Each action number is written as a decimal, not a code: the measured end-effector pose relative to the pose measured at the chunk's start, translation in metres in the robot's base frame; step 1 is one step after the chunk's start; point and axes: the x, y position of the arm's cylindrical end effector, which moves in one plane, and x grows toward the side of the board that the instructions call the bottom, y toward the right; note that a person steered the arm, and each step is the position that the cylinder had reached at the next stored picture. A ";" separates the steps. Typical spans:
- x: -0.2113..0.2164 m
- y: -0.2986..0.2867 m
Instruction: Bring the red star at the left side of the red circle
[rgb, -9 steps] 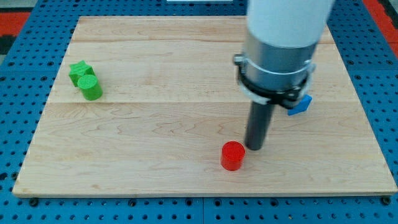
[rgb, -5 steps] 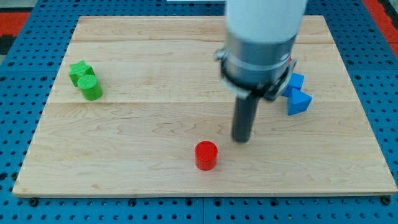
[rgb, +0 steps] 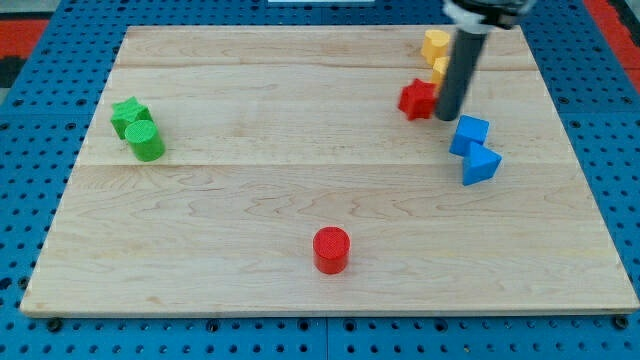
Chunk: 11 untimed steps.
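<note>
Near the tabletop's (rgb: 250, 190) top right corner, your tip (rgb: 447, 117) touches the red star (rgb: 417, 99). The red circle (rgb: 331, 249) sits near the bottom edge. There are no fingers, only the rod.

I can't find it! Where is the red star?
The red star sits near the view's top right, just below two yellow blocks, with my tip right beside it on the view's right, far from the red circle.

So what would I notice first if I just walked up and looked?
Probably my tip, the end of a dark rod at the view's upper right, right beside the red star. Then the red circle sitting alone near the view's bottom, far from the star.
</note>
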 end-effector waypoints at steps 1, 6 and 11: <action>-0.043 0.018; 0.068 -0.118; 0.154 -0.105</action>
